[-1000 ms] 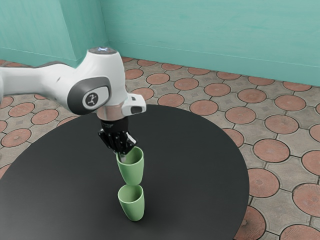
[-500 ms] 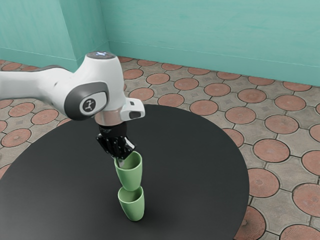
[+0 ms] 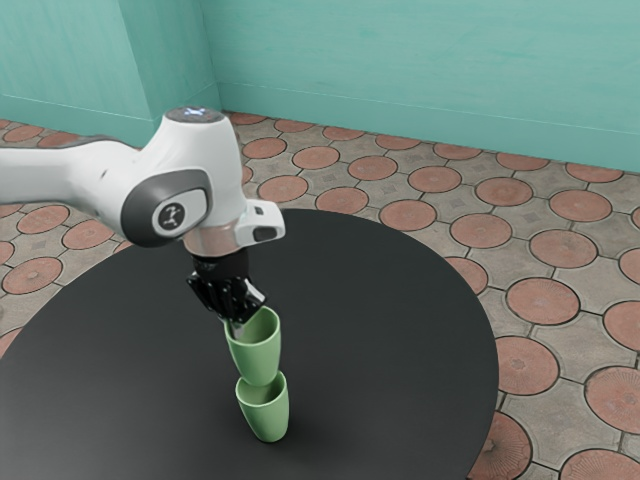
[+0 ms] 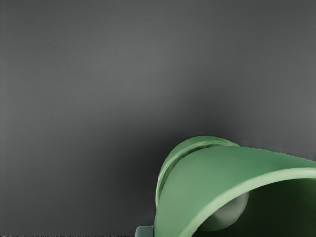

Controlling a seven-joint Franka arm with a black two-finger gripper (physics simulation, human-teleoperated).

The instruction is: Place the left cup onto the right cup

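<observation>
From the exterior view's left, the white arm (image 3: 110, 185) reaches down over the round black desk (image 3: 400, 290). Its gripper (image 3: 238, 318) is above the lower cup (image 3: 266, 412), a little toward the exterior view's left of it, and pinches the rim of the upper cup (image 3: 254, 350). This green cup tilts, with its base in the lower cup's mouth. In the wrist view, the upper cup (image 4: 232, 187) overlaps the lower cup's rim (image 4: 170, 163).
</observation>
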